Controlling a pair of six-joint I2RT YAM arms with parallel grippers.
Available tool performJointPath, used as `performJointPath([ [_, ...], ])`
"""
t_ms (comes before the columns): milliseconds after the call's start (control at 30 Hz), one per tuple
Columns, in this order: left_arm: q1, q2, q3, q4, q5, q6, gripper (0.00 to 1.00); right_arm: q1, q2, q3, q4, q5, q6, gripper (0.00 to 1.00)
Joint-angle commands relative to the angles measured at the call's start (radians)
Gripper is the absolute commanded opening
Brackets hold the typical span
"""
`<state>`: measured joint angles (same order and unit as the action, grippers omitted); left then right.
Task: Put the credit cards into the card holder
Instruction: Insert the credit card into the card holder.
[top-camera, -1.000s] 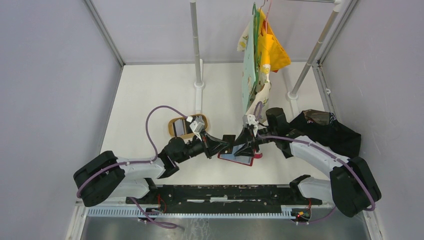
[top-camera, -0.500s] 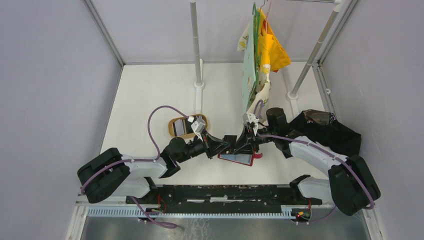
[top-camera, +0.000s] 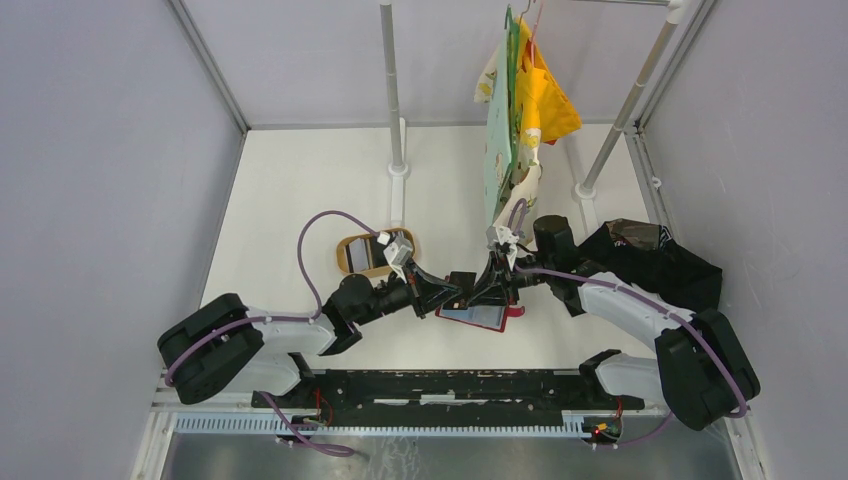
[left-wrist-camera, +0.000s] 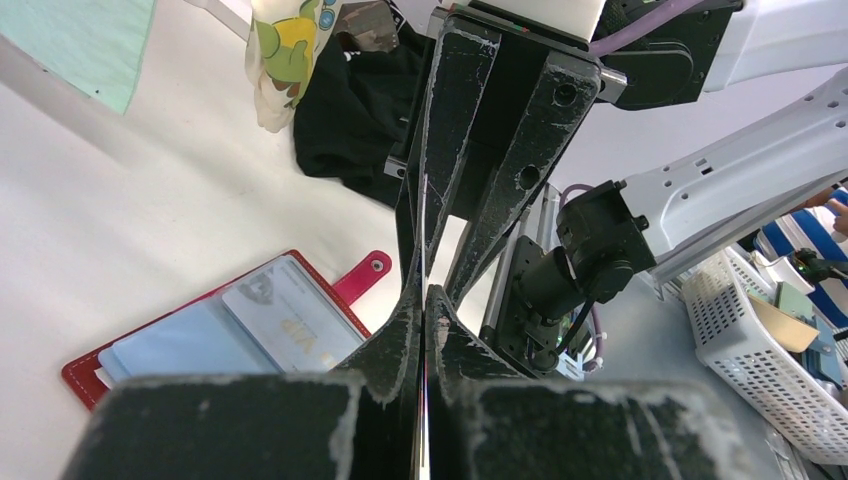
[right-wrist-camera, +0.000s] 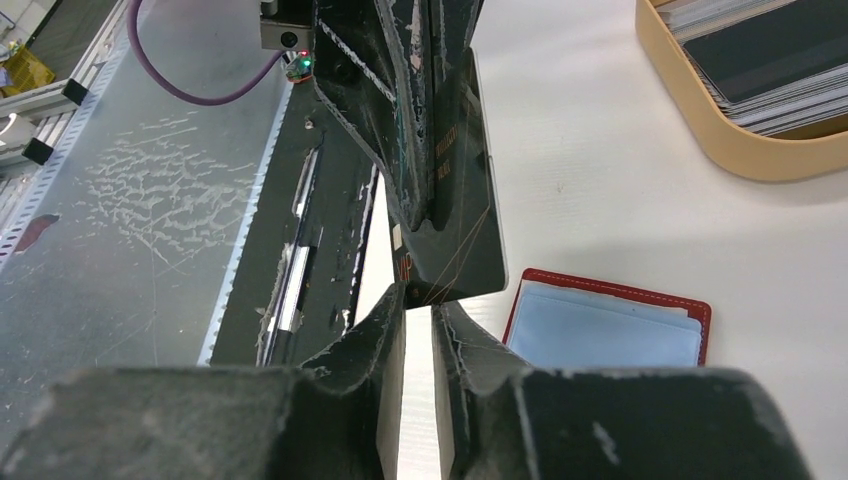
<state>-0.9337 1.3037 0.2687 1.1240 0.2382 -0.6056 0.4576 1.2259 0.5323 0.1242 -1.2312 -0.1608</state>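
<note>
While gripped: dark card upright, near open card holder
L pincer: shut on card
R pincer: slightly open, tips at card edge

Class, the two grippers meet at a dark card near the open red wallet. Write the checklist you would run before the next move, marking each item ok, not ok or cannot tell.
1. Left gripper shut on the dark card: ok.
2. Right gripper clamped on that card: not ok; a gap shows between its fingers.
3. Card holder lying open on the table: ok.
4. Free pocket in the holder: cannot tell; one pale card already sits inside.
5. Tan tray apart from the holder: ok.
</note>
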Motion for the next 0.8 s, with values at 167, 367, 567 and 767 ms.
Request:
performJointPath([
  [167, -0.005, -0.007, 0.035, 0.035, 0.033, 0.004, 0.02, -0.005, -0.020, 0.052, -0.066, -0.068, -0.082, 0.32],
  [367, -0.005, -0.032, 0.037, -0.020, 0.055, 0.036, 0.02, -0.037, -0.054, 0.070, -0.083, -0.107, -0.085, 0.36],
  [567, -0.005, -0.027, 0.048, -0.053, 0.074, 0.053, 0.02, -0.049, -0.067, 0.071, -0.066, -0.113, -0.049, 0.35],
  [767, -0.005, 0.007, 0.069, -0.060, 0.118, 0.057, 0.02, -0.051, -0.065, 0.073, -0.031, -0.099, 0.026, 0.33],
])
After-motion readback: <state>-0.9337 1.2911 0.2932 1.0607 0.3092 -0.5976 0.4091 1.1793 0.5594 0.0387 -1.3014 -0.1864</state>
